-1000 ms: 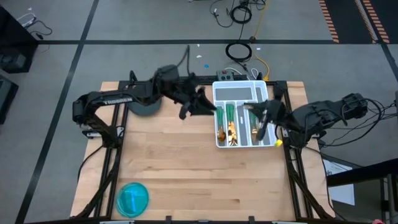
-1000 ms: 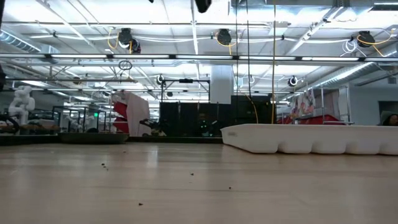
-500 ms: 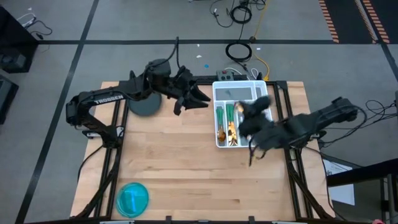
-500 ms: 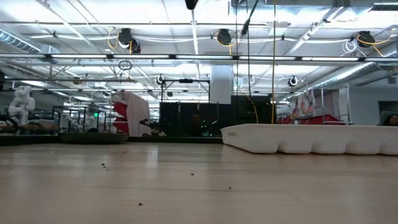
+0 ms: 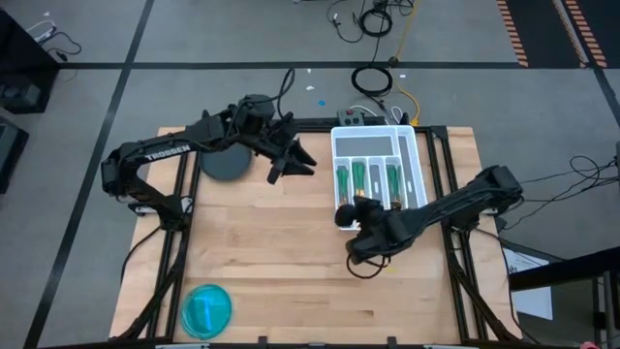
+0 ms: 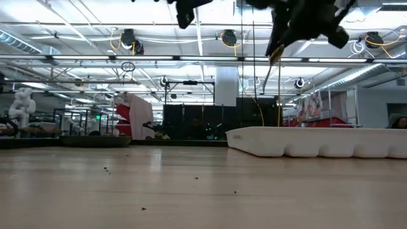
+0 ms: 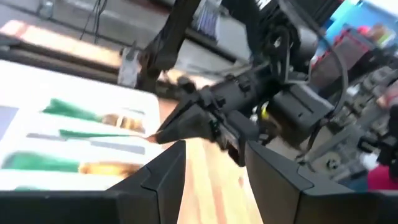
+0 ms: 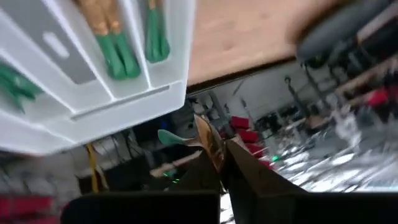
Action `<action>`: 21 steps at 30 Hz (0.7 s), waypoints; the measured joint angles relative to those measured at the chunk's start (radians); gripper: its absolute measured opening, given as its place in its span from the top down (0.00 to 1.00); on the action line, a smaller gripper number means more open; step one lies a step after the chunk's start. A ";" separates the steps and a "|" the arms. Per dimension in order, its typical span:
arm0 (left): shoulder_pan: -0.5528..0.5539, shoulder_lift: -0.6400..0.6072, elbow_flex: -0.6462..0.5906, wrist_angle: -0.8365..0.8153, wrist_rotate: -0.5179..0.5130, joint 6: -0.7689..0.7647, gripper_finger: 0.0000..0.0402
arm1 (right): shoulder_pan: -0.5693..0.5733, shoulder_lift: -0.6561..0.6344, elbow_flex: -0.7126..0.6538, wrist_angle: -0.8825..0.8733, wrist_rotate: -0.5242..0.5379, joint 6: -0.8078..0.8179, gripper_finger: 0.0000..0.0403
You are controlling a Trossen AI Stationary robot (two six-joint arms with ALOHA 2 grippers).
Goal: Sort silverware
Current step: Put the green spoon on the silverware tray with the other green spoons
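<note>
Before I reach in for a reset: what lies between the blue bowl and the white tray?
Only bare wood, per the high view, between the bowl and the tray, until the right arm beside the tray.

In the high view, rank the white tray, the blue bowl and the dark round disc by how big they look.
1. White tray: largest, though the right arm covers its near corner.
2 and 3. Blue bowl and dark round disc: they look about alike; the left arm hides part of the disc, so no ranking.

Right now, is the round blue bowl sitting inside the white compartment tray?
No, the round blue bowl sits on the wooden table's near-left corner, far from the white compartment tray.
</note>
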 joint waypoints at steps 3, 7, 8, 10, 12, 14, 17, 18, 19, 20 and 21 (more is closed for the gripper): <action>0.014 -0.031 0.000 -0.136 -0.004 0.068 0.57 | -0.005 0.031 0.000 0.053 -0.092 -0.163 1.00; 0.021 -0.099 0.000 -0.341 -0.031 0.131 0.57 | -0.020 0.038 0.000 0.118 -0.270 -0.414 1.00; 0.021 -0.121 0.000 -0.392 -0.036 0.142 0.57 | -0.034 0.044 0.000 0.124 -0.298 -0.425 1.00; 0.013 -0.168 0.000 -0.468 -0.038 0.149 0.57 | -0.070 0.062 0.001 0.123 -0.267 -0.466 1.00; 0.004 -0.219 0.000 -0.537 -0.038 0.148 0.57 | -0.105 0.078 0.000 0.156 -0.204 -0.544 1.00; -0.009 -0.271 0.000 -0.585 -0.042 0.138 0.57 | -0.138 0.083 0.001 0.244 -0.199 -0.612 1.00; -0.033 -0.354 0.000 -0.631 -0.075 0.098 0.57 | -0.174 0.105 0.002 0.324 -0.225 -0.715 1.00; -0.041 -0.381 0.000 -0.635 -0.090 0.084 0.57 | -0.184 0.113 0.001 0.333 -0.228 -0.740 1.00; -0.053 -0.408 0.000 -0.636 -0.100 0.072 0.57 | -0.194 0.119 0.001 0.332 -0.229 -0.757 1.00; -0.060 -0.436 0.000 -0.635 -0.107 0.059 0.57 | -0.204 0.125 0.001 0.326 -0.228 -0.769 1.00; -0.066 -0.461 0.000 -0.634 -0.113 0.044 0.57 | -0.214 0.127 0.001 0.320 -0.228 -0.782 1.00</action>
